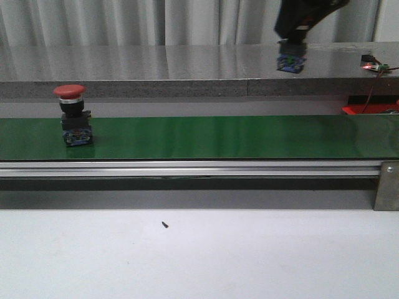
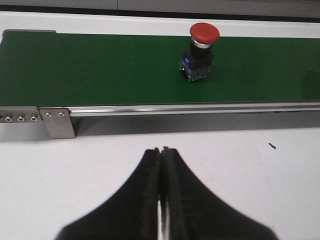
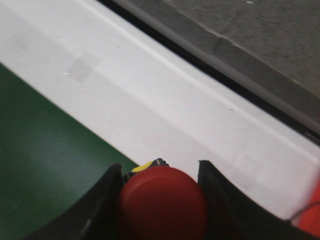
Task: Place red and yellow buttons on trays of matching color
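Two rigid, top-heavy buttons: right hand (image 3: 160, 200) clamped on one red button (image 3: 162, 205); left hand (image 2: 161, 165) closed, empty; grip below cap.

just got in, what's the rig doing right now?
The right tool is shut on a red button, held up in the air past the green conveyor belt. In the front view only that button's blue base shows below the arm. A second red button stands upright on the belt toward the left, untouched. The left tool is shut and empty, over the white table in front of the belt. A red tray is partly in view at the right, behind the belt.
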Robot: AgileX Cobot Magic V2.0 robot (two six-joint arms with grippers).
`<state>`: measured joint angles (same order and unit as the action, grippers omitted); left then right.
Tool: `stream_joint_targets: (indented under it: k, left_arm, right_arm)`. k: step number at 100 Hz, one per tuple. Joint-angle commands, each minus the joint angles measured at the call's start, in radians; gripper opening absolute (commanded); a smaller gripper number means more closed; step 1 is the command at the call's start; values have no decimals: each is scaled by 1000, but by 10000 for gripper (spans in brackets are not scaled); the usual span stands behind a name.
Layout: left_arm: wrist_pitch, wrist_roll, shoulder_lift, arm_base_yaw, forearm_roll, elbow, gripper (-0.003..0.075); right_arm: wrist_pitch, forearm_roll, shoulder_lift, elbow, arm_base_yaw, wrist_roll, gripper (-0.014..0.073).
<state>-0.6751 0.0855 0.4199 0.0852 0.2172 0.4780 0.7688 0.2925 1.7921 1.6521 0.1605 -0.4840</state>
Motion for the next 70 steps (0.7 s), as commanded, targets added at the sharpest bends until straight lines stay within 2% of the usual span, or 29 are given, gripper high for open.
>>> stream_joint_targets:
  k: [1,38,70]
  left_arm:
    - [63,1,4,7,19,24,-20]
    - [63,1,4,7,19,24,-20]
    - [63,1,4,7,19,24,-20]
  right_arm:
    - [-36,17,-67,30,-79,16,127]
    - [-55,18,-67,28,-379,43,127]
    - [-158,21,-31,17,-503,102,127]
